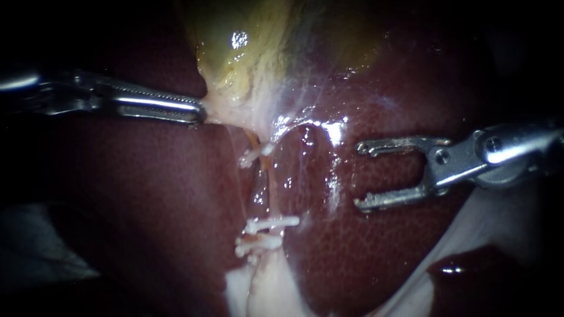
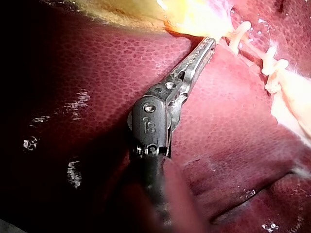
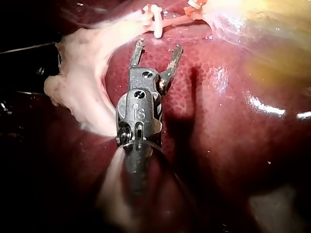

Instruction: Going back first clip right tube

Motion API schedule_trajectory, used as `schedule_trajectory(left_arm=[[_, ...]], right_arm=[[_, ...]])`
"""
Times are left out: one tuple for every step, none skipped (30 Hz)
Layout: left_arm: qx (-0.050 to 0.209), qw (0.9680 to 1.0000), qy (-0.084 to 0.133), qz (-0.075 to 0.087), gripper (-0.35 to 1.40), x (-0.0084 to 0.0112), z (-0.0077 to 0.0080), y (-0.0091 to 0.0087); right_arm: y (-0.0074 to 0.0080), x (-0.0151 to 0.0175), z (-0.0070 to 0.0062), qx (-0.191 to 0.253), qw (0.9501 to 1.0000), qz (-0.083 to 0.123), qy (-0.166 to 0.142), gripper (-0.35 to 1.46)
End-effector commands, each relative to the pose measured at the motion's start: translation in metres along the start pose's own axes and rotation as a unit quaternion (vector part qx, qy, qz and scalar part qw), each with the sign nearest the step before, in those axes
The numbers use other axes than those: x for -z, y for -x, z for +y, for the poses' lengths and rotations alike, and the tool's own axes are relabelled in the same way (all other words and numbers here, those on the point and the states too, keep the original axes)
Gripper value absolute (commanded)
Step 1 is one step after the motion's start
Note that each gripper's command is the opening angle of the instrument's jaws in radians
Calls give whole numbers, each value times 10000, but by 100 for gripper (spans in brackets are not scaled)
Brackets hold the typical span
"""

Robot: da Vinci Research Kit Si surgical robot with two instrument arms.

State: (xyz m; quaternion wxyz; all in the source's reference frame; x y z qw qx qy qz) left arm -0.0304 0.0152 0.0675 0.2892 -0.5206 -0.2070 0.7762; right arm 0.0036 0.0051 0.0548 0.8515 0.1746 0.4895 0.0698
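My left instrument (image 1: 200, 111) comes in from the left, its jaws shut on the pale tissue at the neck of the yellow-green gallbladder (image 1: 247, 41); the left wrist view shows the same hold (image 2: 210, 43). A thin tube (image 1: 261, 188) runs down from there over the liver. One white clip (image 1: 252, 157) sits high on it and two clips (image 1: 267, 232) lie lower. My right instrument (image 1: 359, 176) hangs over the liver to the right of the tube, jaws open and empty. In the right wrist view its jaws (image 3: 159, 46) stand short of a clip (image 3: 155, 19).
Dark red liver (image 1: 364, 252) fills most of the view. Pale filmy tissue (image 1: 264, 287) spreads below the lower clips. A whitish fold (image 3: 77, 92) lies beside my right instrument's shaft.
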Motion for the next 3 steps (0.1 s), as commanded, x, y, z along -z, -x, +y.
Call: schedule_trajectory(left_arm=[[7,10000,4,-5,-35,2,1,-1],[8,10000,5,-5,-35,2,2,-2],[9,10000,7,-5,-35,3,2,-2]], right_arm=[[0,-1,0,0,10000,-3,0,50],[-1,-1,0,0,10000,-3,1,50],[-1,-3,0,1,10000,-6,19,50]])
